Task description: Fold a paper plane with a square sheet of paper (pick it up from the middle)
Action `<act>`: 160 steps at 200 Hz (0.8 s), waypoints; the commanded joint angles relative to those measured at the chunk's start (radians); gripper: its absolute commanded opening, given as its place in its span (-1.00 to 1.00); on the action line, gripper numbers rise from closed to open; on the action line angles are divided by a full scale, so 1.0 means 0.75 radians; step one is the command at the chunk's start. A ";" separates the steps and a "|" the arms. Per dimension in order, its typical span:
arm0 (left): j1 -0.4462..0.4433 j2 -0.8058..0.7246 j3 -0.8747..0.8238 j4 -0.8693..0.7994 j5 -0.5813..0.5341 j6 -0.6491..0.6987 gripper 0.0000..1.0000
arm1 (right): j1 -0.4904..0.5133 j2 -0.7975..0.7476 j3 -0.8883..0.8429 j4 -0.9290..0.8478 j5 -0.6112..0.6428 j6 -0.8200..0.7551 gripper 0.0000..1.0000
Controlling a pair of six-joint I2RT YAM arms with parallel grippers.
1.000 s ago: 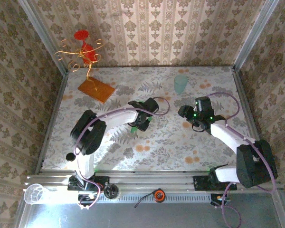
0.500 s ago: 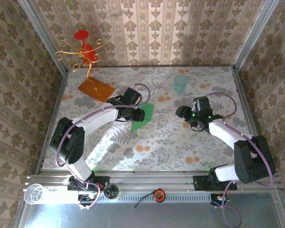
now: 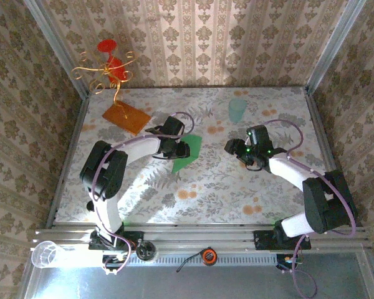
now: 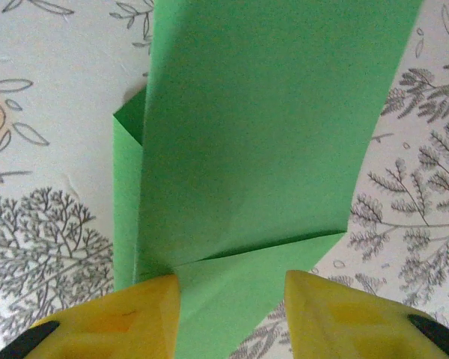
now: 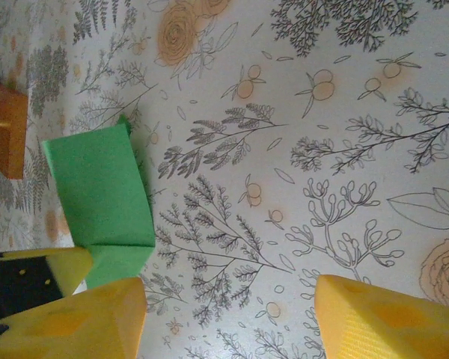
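Note:
The green sheet of paper (image 3: 188, 152) lies folded on the flowered table as a long band with a slanted flap at one end, shown close in the left wrist view (image 4: 254, 134). My left gripper (image 3: 179, 149) sits at the sheet's left edge, open. Its yellow fingers (image 4: 146, 314) stand apart over the flap end (image 4: 232, 318), and the paper lies flat between them. My right gripper (image 3: 232, 148) hovers open to the right of the sheet, over bare table (image 5: 232, 321). From there the paper (image 5: 101, 194) is at the left.
An orange-brown board (image 3: 126, 117) carrying a gold wire stand with red pieces (image 3: 109, 65) sits at the back left. A teal cup (image 3: 237, 109) stands at the back, right of centre. A clear cup (image 3: 47, 252) and a tape measure (image 3: 206, 255) rest on the front rail.
My left gripper has turned, uncovering the green sheet. My right gripper has crept leftward toward it.

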 commanded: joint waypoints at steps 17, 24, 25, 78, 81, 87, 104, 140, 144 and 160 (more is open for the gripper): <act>0.010 0.068 0.066 0.002 0.014 -0.014 -0.16 | 0.018 0.055 0.054 0.011 -0.067 0.004 0.25; 0.010 0.080 0.065 0.008 0.024 -0.013 -0.17 | 0.018 0.068 0.054 0.014 -0.083 0.006 0.25; 0.010 0.081 0.064 0.008 0.027 -0.012 -0.17 | 0.017 0.069 0.054 0.015 -0.085 0.006 0.25; 0.000 0.113 0.020 0.022 0.145 0.066 -0.22 | 0.053 0.078 0.028 0.053 -0.104 0.001 0.22; -0.003 0.111 0.015 0.022 0.153 0.071 -0.23 | 0.055 0.078 0.027 0.055 -0.102 0.004 0.22; -0.013 0.109 0.007 0.021 0.164 0.086 -0.24 | 0.064 0.076 0.022 0.057 -0.098 0.011 0.21; -0.050 0.097 -0.014 0.019 0.188 0.127 -0.25 | 0.094 0.079 0.021 0.037 -0.079 0.030 0.21; -0.126 0.070 -0.057 0.017 0.212 0.167 -0.33 | 0.142 0.063 -0.024 0.020 -0.067 0.113 0.18; -0.132 0.066 -0.062 0.022 0.216 0.169 -0.34 | 0.145 0.058 -0.033 0.024 -0.067 0.125 0.17; -0.142 0.052 -0.087 0.036 0.232 0.172 -0.36 | 0.155 0.038 -0.067 0.031 -0.073 0.169 0.13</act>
